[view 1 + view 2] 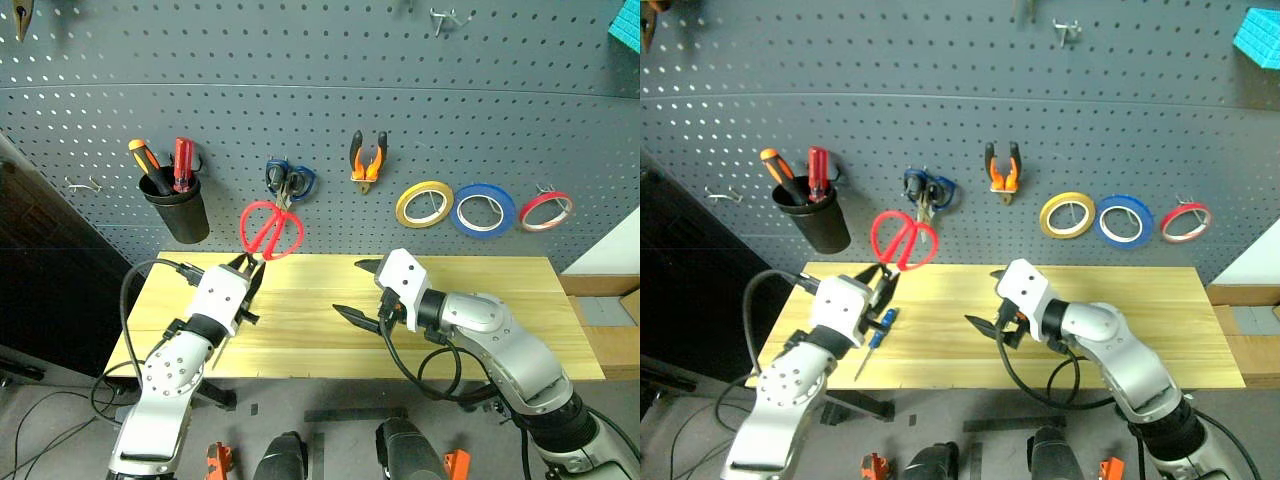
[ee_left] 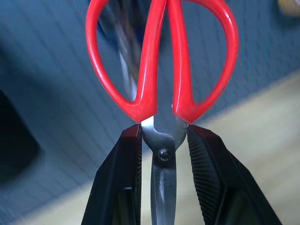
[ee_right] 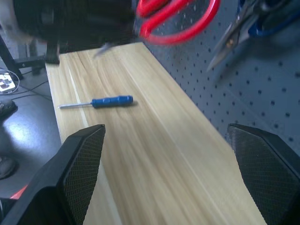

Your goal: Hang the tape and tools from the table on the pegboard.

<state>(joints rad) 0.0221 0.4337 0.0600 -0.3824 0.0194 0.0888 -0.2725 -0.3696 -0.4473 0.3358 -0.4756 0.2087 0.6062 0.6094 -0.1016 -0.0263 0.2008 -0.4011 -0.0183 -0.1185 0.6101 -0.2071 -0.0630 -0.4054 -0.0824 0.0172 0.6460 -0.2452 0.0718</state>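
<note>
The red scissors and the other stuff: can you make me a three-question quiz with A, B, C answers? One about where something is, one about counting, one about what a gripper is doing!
1. Where is the blue screwdriver?
A. lying on the table
B. in the black cup
C. hanging on a hook

2. How many tape rings hang on the pegboard?
A. one
B. two
C. three

3. What is the left gripper doing?
A. standing open
B. gripping the red scissors
C. gripping pliers

Answers:
1. A: it lies flat on the wood.
2. C: yellow, blue and red rings hang side by side.
3. B: its fingers pinch the blades near the pivot.
</note>
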